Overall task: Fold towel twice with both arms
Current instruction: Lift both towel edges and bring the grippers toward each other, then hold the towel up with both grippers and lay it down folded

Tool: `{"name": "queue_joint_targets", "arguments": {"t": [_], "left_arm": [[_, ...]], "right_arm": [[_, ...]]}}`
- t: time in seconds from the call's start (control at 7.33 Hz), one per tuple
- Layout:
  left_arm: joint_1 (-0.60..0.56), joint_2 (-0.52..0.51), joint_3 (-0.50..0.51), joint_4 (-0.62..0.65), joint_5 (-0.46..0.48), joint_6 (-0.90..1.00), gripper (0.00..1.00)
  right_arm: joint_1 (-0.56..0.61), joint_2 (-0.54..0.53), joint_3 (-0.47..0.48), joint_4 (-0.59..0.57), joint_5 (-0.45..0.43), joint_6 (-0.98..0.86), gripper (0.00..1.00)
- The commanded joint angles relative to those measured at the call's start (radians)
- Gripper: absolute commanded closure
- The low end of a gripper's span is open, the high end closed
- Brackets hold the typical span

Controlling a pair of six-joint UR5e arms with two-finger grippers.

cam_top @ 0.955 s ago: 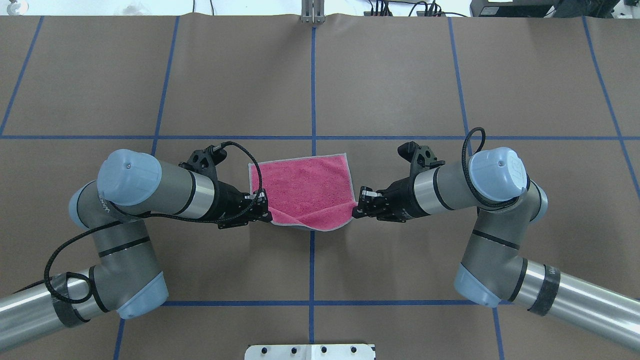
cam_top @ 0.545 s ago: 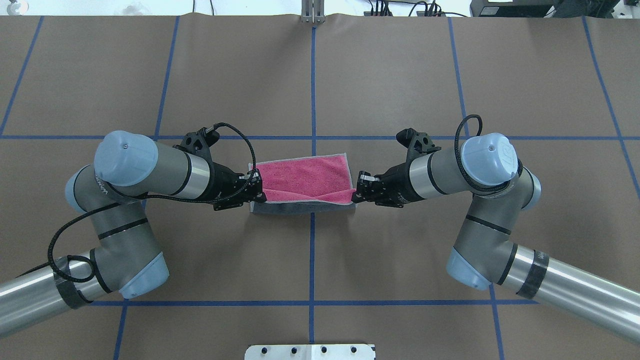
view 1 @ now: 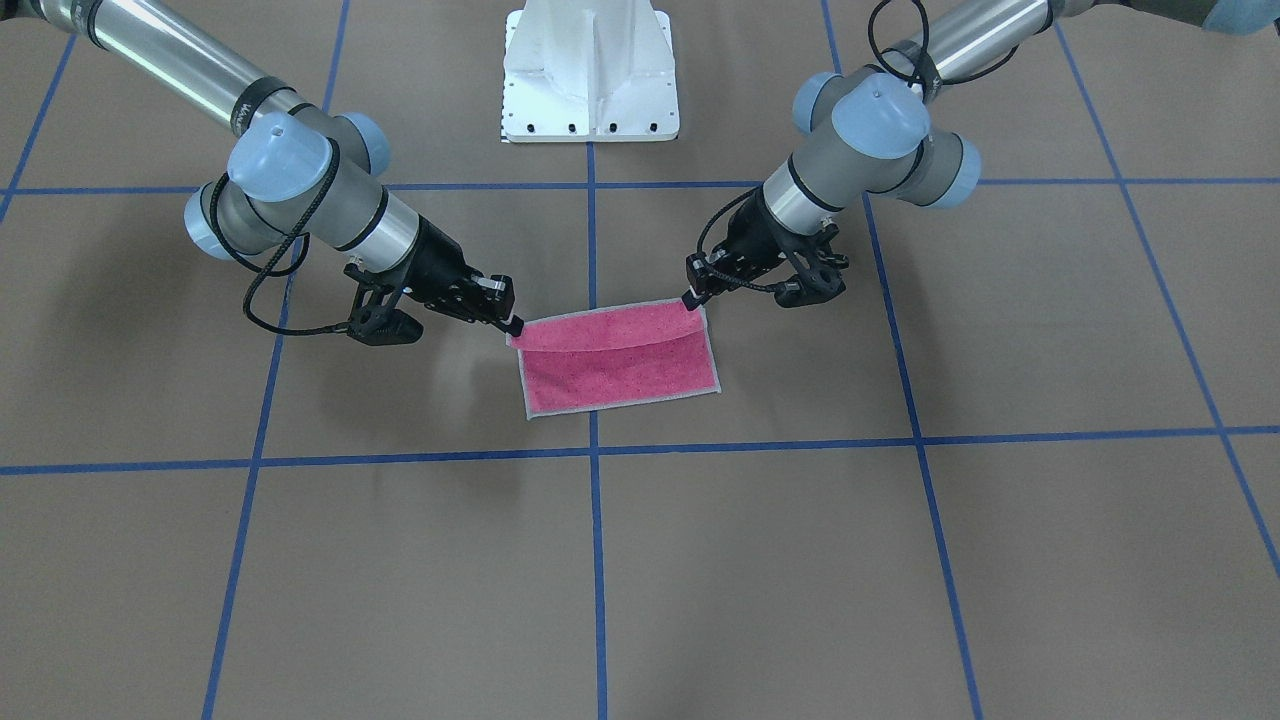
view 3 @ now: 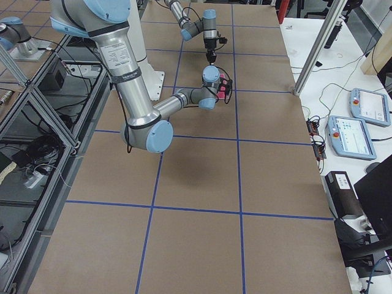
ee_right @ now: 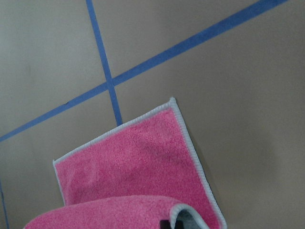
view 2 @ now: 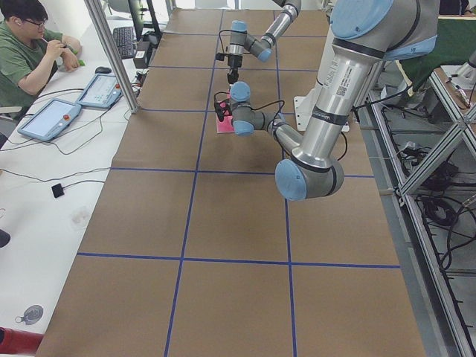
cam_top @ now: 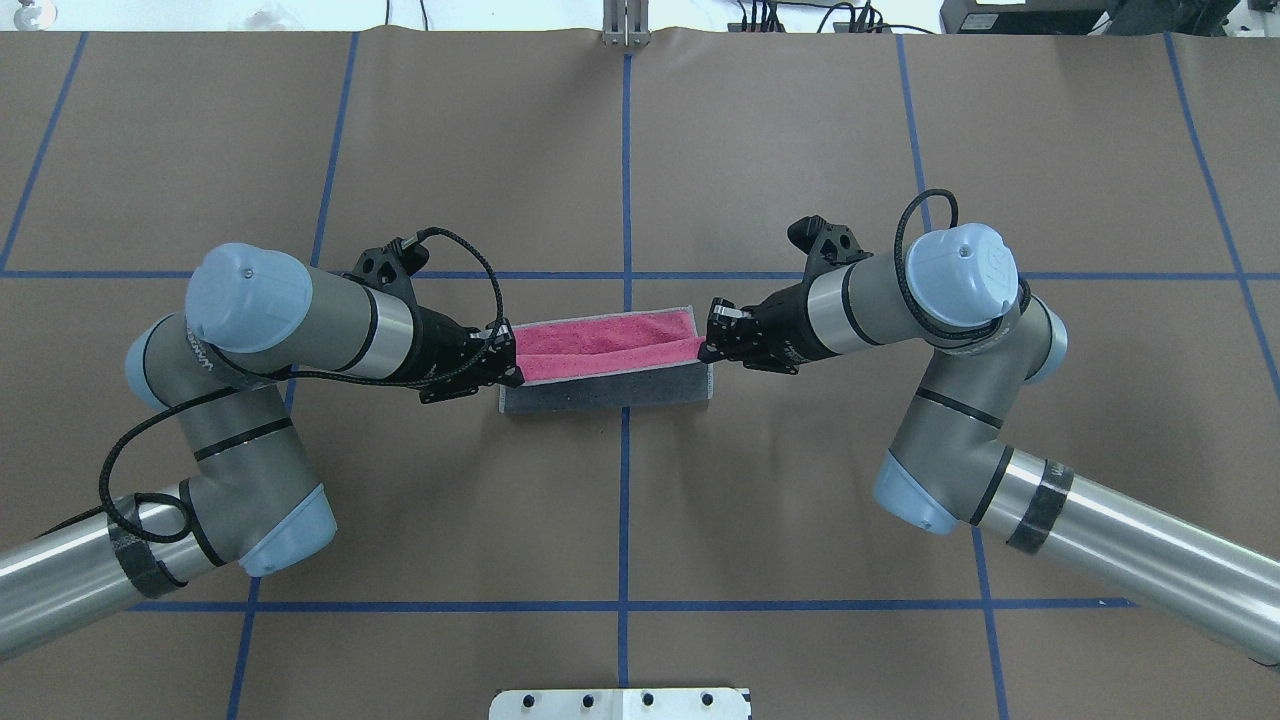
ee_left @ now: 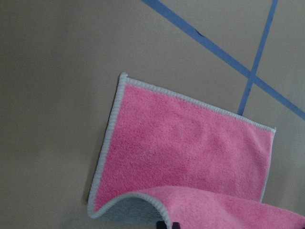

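Left claw (cam_top: 511, 370) and right claw (cam_top: 708, 347) clench corners of the towel (cam_top: 600, 340), edge raised for folding toward twelve o'clock.

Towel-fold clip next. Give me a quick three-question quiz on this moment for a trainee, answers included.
1. True or false: the towel lies fully flat, with the left gripper and the right gripper both clear of it.
2. In the overhead view, which colour is the lifted flap's side nearest the robot? A pink, B dark grey, C white.
3. Fill in: the part lying flat on the table shows its ____ face up.
Key: 1 false, each gripper pinches a corner of the raised edge. 2 B. 3 pink.
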Motion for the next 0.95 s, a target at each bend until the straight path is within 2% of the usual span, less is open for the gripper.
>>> {"name": "queue_joint_targets", "arguments": {"t": [0.0, 0.82], "left_arm": [[-0.002, 0.004, 0.001, 0.000, 0.001, -0.002, 1.00], [-0.011, 0.005, 0.036, 0.000, 0.005, -0.005, 1.00]], "right_arm": [[0.007, 0.048, -0.052, 0.000, -0.003, -0.003, 1.00], [0.010, 0.071, -0.109, 0.001, -0.021, -0.005, 1.00]]}}
